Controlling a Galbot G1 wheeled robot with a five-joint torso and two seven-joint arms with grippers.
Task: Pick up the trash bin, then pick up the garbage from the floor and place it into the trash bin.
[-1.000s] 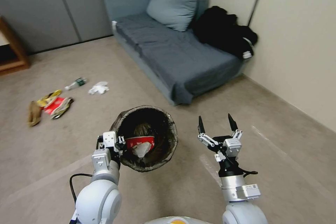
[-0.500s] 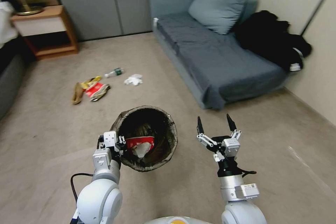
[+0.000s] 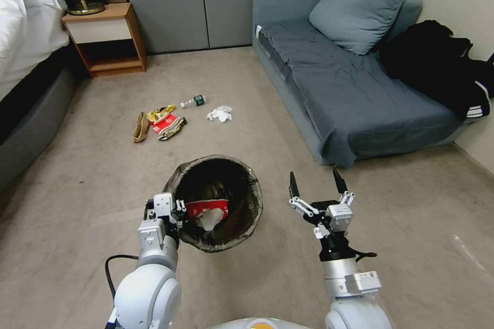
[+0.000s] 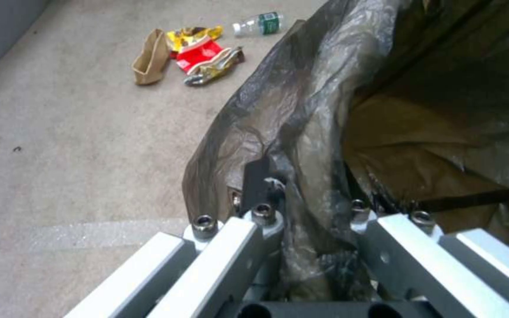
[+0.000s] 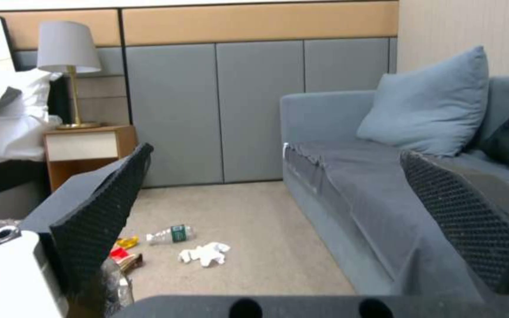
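Note:
My left gripper is shut on the left rim of the trash bin, holding it above the floor. A red-and-white packet lies inside on the dark bag. In the left wrist view the fingers pinch the crinkled bag at the rim. My right gripper stands open beside the bin with nothing in it. Garbage lies farther ahead on the carpet: a clear bottle, white tissue, a brown paper bag and red and yellow wrappers.
A grey-blue sofa with a cushion and black clothing stands to the right. On the left stands a bed, with a wooden nightstand at the back left. Open carpet lies between me and the litter.
The whole picture has shifted right, so the camera has turned left; the bed and nightstand have come into view. Both arms and the held bin keep their pose.

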